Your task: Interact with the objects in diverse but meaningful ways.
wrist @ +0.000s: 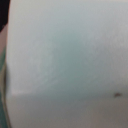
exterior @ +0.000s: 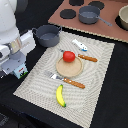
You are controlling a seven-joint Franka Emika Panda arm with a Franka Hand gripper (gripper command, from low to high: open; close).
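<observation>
Carton [exterior: 20,71], pale with a green mark, sits directly under the gripper [exterior: 18,69] at the placemat's [exterior: 95,80] edge on the exterior view's left, apparently upright between the fingers. The wrist view is filled by a pale surface, probably the carton's face [wrist: 65,55]. Whether the fingers are clamped on it or merely around it, I cannot tell. The grey pot [exterior: 47,35] stands nearby; tomato [exterior: 69,56] and banana [exterior: 60,95] lie well apart.

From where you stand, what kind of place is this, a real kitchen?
Probably a pretend kitchen for robot practice: a toy stove top, a striped placemat set with a tomato and banana.
</observation>
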